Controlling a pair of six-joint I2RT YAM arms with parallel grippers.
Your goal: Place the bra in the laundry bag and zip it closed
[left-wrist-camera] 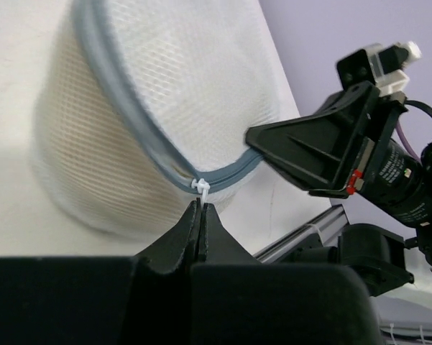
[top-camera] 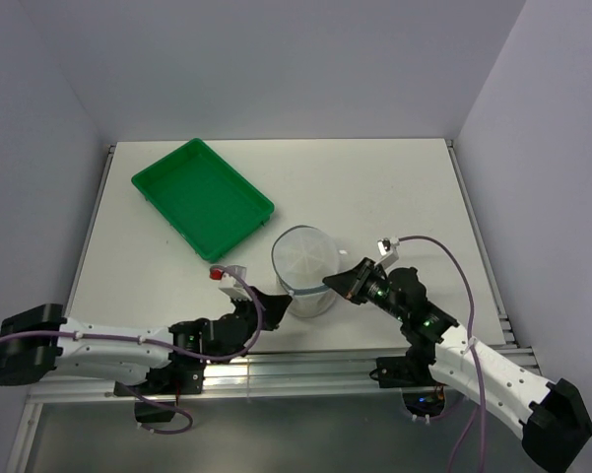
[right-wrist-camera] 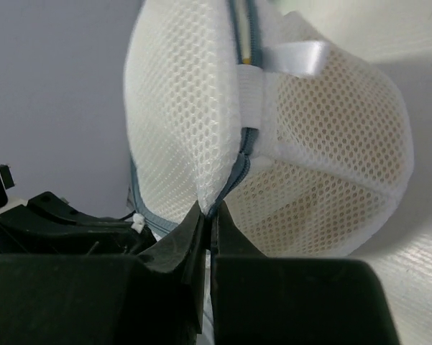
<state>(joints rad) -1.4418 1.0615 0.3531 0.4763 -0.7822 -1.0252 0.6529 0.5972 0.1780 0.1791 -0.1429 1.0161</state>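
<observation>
The laundry bag (top-camera: 303,268), a white mesh drum with a grey-blue zipper rim, stands near the table's front middle, between my two grippers. My left gripper (left-wrist-camera: 200,208) is shut on the small white zipper pull (left-wrist-camera: 200,187) at the rim. My right gripper (right-wrist-camera: 211,213) is shut on the mesh and zipper tape at the bag's (right-wrist-camera: 316,165) opposite side. From above, the left gripper (top-camera: 274,302) sits at the bag's lower left and the right gripper (top-camera: 337,283) at its right. The bra shows only as a pale yellow tint (right-wrist-camera: 313,212) through the mesh.
An empty green tray (top-camera: 202,195) lies at the back left, apart from the bag. A metal rail (top-camera: 305,370) runs along the table's near edge, and white walls close in the left, back and right sides.
</observation>
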